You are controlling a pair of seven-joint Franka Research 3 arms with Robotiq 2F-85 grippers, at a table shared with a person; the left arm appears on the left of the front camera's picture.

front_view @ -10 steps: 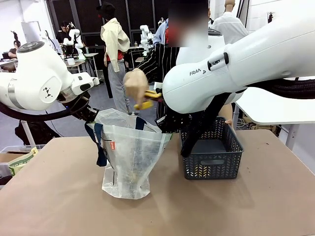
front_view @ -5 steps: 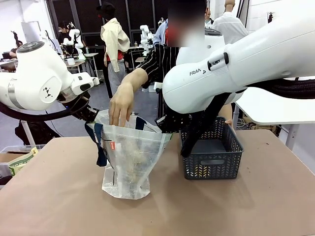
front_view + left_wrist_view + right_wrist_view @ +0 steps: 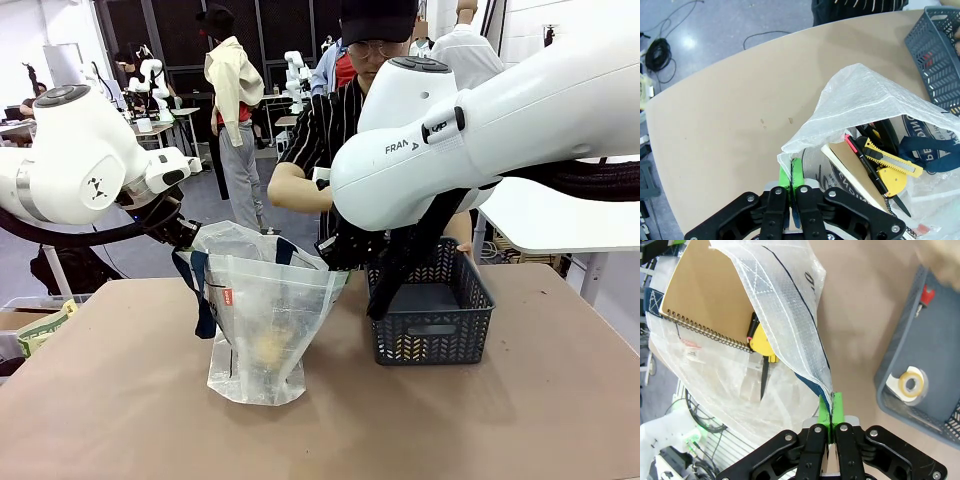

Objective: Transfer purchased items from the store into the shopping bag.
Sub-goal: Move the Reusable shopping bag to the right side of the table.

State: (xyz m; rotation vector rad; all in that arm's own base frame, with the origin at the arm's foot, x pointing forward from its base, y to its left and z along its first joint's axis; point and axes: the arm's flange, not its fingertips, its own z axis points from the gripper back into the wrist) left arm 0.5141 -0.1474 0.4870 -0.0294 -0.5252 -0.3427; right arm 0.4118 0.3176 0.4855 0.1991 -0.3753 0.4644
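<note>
Shopping bag [image 3: 262, 320] gapes wide, opposite rims clamped in both arms' jaws.

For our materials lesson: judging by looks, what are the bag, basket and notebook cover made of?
Shopping bag: likely woven plastic, translucent, crinkled, faint grid weave. Basket: probably moulded plastic, matt dark grey, openwork walls. Notebook cover: seemingly kraft card, matt tan, wire-bound.

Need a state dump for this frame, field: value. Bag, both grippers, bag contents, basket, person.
bag: shopping bag upright on table, mouth held open
left gripper: fingers shut on bag rim
right gripper: fingers shut on opposite rim
in bag: tan spiral notebook, yellow utility knife, dark pen
basket: grey mesh basket beside the bag, holds a tape roll
person: far side, arm bent at chest, not over bag
</note>
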